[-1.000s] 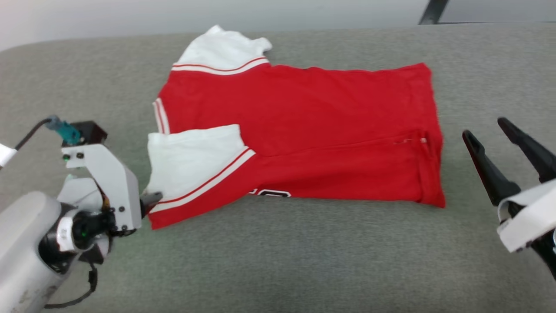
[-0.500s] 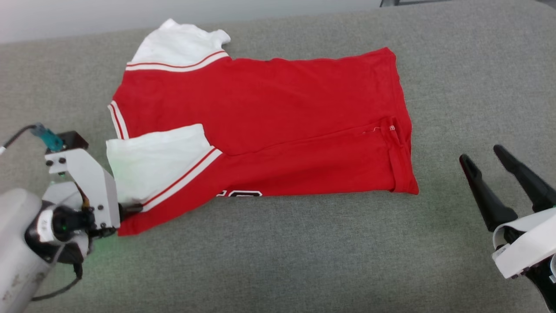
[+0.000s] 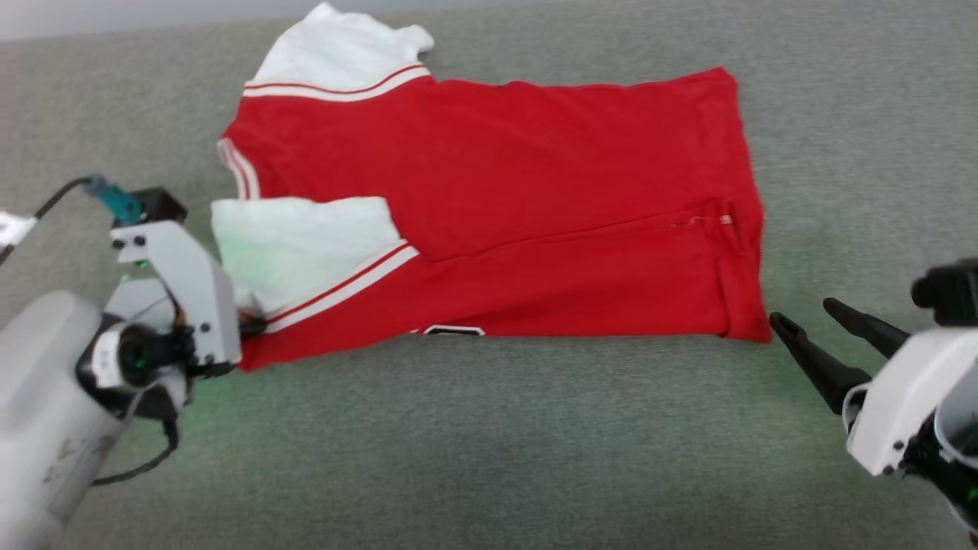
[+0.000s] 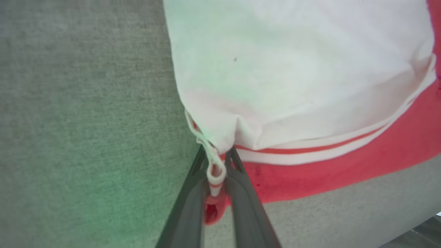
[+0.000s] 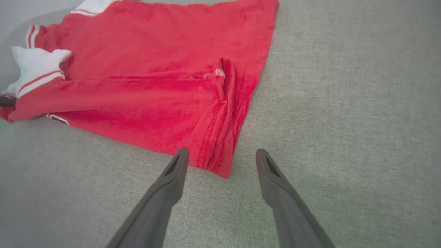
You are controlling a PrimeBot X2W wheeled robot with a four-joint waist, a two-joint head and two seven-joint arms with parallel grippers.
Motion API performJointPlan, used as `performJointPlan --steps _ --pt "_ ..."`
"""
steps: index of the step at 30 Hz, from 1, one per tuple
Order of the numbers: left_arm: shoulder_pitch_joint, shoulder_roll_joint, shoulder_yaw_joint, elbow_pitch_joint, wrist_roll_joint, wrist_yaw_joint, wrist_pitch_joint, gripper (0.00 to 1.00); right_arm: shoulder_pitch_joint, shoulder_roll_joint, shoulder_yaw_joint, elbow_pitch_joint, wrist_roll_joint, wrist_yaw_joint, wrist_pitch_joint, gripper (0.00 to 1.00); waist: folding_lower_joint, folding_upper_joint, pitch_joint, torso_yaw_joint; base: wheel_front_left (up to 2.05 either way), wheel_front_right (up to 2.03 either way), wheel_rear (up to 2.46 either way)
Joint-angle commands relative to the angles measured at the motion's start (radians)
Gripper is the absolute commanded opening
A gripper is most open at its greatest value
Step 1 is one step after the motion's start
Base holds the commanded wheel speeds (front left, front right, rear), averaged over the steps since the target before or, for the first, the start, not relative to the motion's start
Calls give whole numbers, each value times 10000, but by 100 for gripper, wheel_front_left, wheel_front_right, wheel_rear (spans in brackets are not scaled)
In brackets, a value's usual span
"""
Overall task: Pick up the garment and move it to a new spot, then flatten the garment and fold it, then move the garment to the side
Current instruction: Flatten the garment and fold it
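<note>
The garment [image 3: 497, 191] is a red jersey lying flat on the grey surface, its near long edge folded over and a strip of black-and-white lettering peeking out below. My left gripper [image 3: 256, 327] is shut on its near left corner. In the left wrist view the fingers [image 4: 237, 193] pinch the striped trim of the white sleeve [image 4: 293, 69] and the red edge beneath. My right gripper [image 3: 802, 311] is open, its tips just right of the near right hem corner. In the right wrist view the right gripper [image 5: 222, 151] straddles that corner of the garment [image 5: 155, 86] without closing on it.
A grey upholstered surface [image 3: 489, 458] carries the jersey, with a wide bare stretch between the jersey and me. A pale wall strip runs along the far left edge [image 3: 92, 11].
The camera has shifted. My left gripper has closed on the sleeve corner it was open around. My right gripper has moved left and down to the jersey's near right hem corner.
</note>
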Motion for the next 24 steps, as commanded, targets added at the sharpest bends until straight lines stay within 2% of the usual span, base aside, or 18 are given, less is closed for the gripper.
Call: performJointPlan --steps 1,8,17,18,19,20,24 --pt "-27 -543 -238 88 113 -89 -141 0 -361 -9 -37 229 -202 -11 523 100 0 0 154 324 0 0 0" --pt "-599 -1242 -463 76 392 -391 -320 0 -1216 42 -141 1197 -600 -11 1762 100 0 0 502 1004 0 0 0" --pt "-1006 -1816 -590 357 556 -633 -577 0 -1747 215 117 2628 -685 -11 2470 100 0 0 899 1464 0 0 0" --pt "-1027 -1857 -597 415 569 -671 -600 0 -1755 237 236 2788 -681 -11 2573 67 0 0 915 1490 0 0 0" --pt "-1038 -1885 -597 477 572 -696 -641 0 -1779 247 329 2915 -683 -11 2645 25 0 0 930 1516 0 0 0" --pt "-1050 -1905 -597 542 572 -732 -661 0 -1809 261 371 3007 -663 -11 2690 0 0 0 938 1534 0 0 0" --pt "-1086 -1912 -574 784 537 -828 -711 0 -1837 140 419 3173 -539 -13 2840 0 0 0 900 1588 0 0 0"
